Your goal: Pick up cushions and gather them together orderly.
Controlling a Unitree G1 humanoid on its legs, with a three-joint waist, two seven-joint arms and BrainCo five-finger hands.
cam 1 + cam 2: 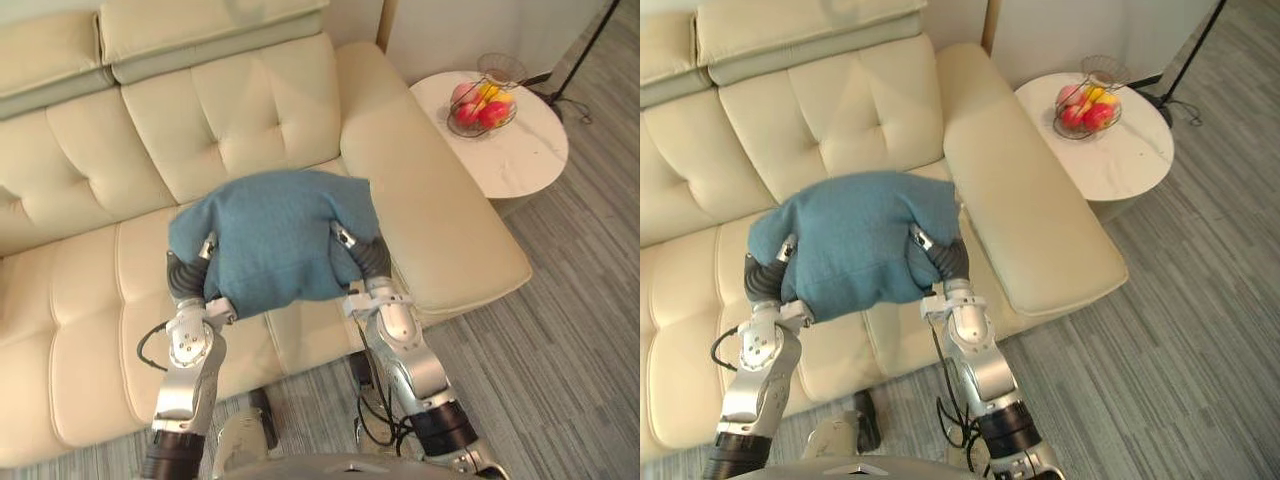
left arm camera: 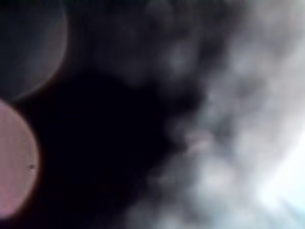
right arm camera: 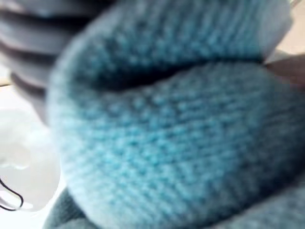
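Teal knitted fabric covers the cushion [image 1: 270,235], which sits at the centre of the head views, held up over the seat of the sofa [image 1: 240,100]. Its long axis runs left to right across the frame. The far edge bulges toward the backrest, and the near edge hangs over the middle of the seat. The right wrist view shows the knit from very close, folded into a deep crease.

The sofa is cream leather with tufted back panels. Its broad armrest [image 1: 430,200] lies just right of the cushion, close to the right forearm. At the upper right, well apart from the cushion, a small round white side table [image 1: 520,150] carries a wire basket [image 1: 497,68] of red and yellow fruit [image 1: 480,112]. A thin black stand [image 1: 585,50] slants up at the corner behind it. Grey striped flooring [image 1: 560,350] fills the lower right.

The left hand [image 1: 205,248] presses in at the cushion's left side and the right hand [image 1: 345,238] at its right side. Both wrists bend inward, with the forearms rising from the bottom of the frame. The cushion hides the fingers of both hands, so I cannot tell whether they are curled or straight.
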